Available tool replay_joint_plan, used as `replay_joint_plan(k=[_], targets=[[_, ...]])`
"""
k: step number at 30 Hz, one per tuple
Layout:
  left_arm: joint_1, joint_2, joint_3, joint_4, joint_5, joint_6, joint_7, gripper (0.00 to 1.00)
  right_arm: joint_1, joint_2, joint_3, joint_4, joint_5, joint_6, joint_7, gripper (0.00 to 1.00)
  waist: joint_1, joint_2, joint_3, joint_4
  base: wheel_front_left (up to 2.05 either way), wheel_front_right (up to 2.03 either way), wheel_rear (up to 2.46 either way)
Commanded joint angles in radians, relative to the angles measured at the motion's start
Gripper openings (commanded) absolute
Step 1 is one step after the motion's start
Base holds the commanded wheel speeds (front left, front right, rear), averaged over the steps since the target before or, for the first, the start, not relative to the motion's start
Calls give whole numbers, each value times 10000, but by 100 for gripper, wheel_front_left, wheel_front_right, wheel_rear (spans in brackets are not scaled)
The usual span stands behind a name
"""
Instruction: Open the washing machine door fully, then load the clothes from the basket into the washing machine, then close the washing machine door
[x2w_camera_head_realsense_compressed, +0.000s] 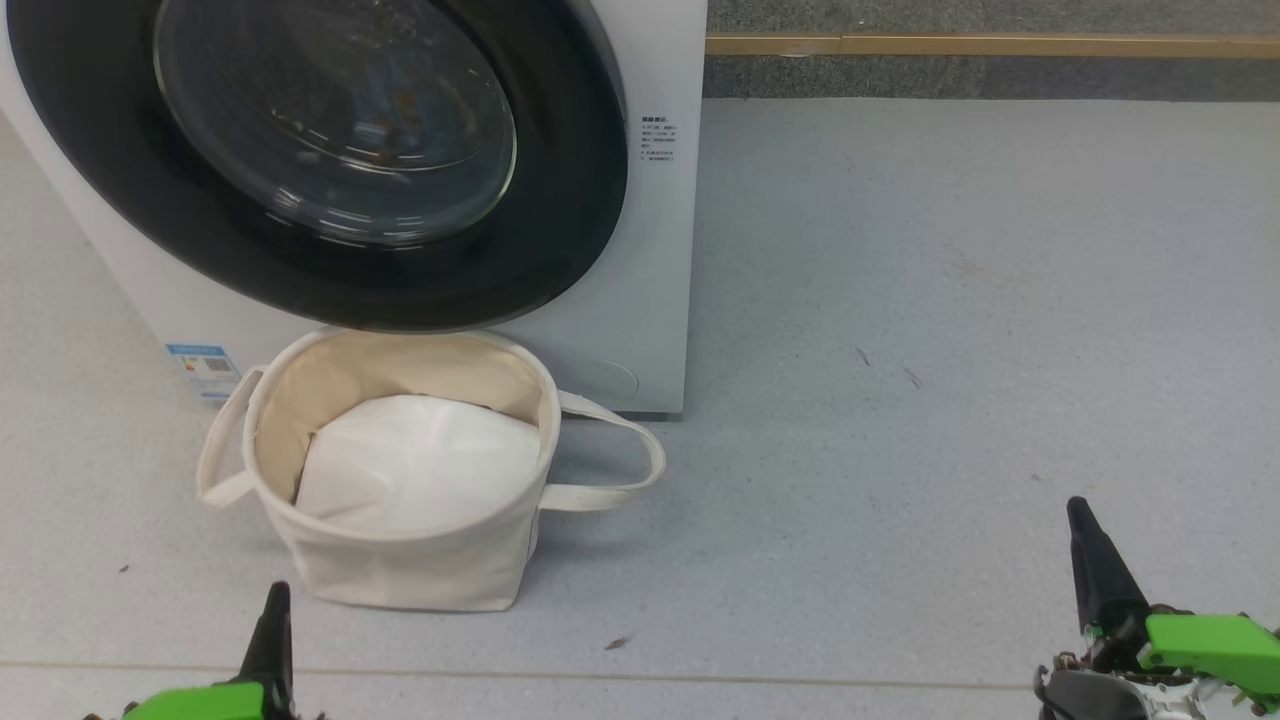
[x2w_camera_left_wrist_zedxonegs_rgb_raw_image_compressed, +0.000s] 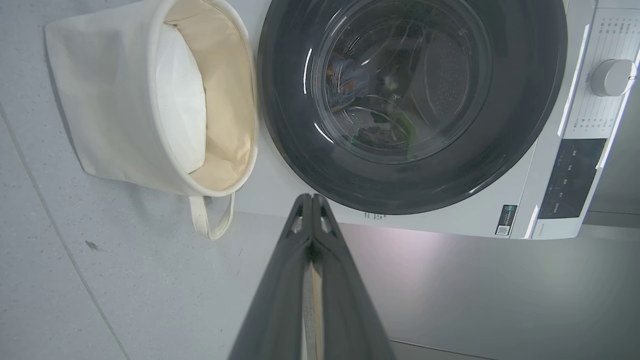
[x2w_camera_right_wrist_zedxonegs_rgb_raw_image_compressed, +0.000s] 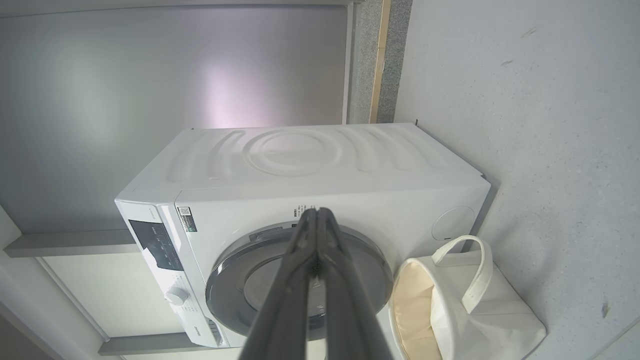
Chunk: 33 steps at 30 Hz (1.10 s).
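One basket (x2w_camera_head_realsense_compressed: 400, 570) before the washing machine door (x2w_camera_head_realsense_compressed: 570, 200)

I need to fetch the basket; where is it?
In the head view, the basket stands on the floor left of centre, right below the washing machine door.

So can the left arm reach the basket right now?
Probably yes. The basket stands on the floor just ahead of the left gripper, with nothing between them and its top open. The gripper is shut, so it would need to open first.
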Motion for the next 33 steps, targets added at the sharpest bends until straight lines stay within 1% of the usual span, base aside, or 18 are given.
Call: replay_joint_plan(k=[1, 33], targets=[[-253, 80, 418, -372, -44, -71, 92, 0, -297, -127, 255, -364, 57, 4, 73, 0, 0, -1, 0, 0, 0, 0, 0], [-253, 79, 420, -372, -43, -71, 94, 0, -297, -127, 256, -365, 57, 4, 73, 0, 0, -1, 0, 0, 0, 0, 0]])
